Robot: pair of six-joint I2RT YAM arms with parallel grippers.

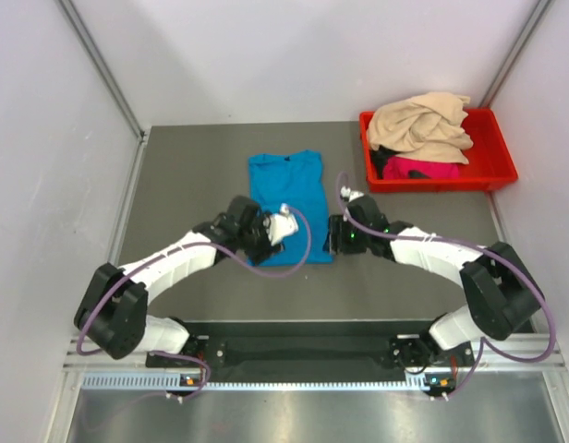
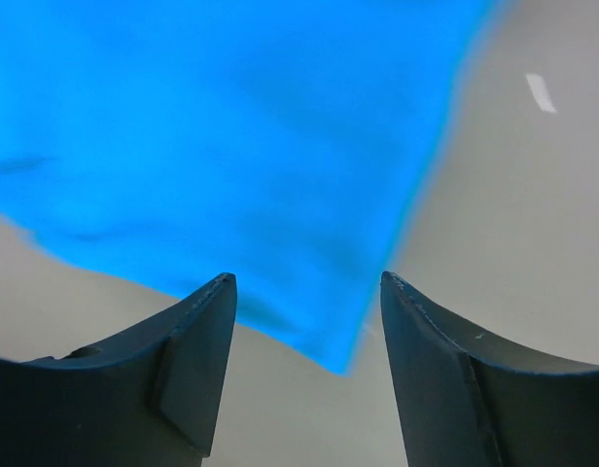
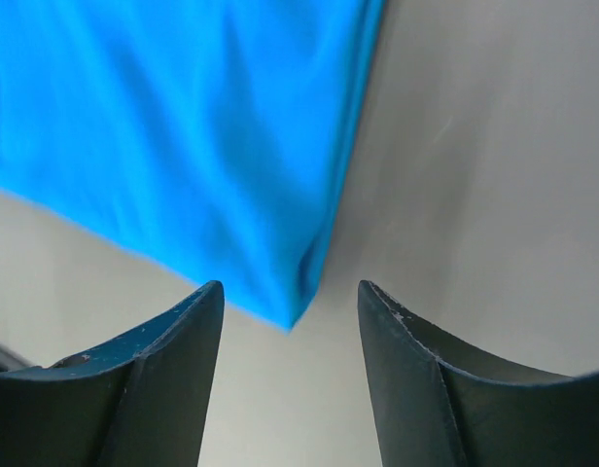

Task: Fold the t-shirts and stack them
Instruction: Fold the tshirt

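Note:
A turquoise-blue t-shirt lies flat on the grey table, folded into a long narrow strip with its collar at the far end. My left gripper is open at its near left corner. In the left wrist view that corner lies just beyond and between the open fingers of the gripper. My right gripper is open at the near right corner. In the right wrist view that corner points in between the open fingers of the gripper. A beige-tan t-shirt and a magenta-pink t-shirt lie crumpled in the bin.
The red plastic bin stands at the back right of the table. White walls with metal rails close in the left, right and far sides. Grey table surface lies to the left of the blue shirt.

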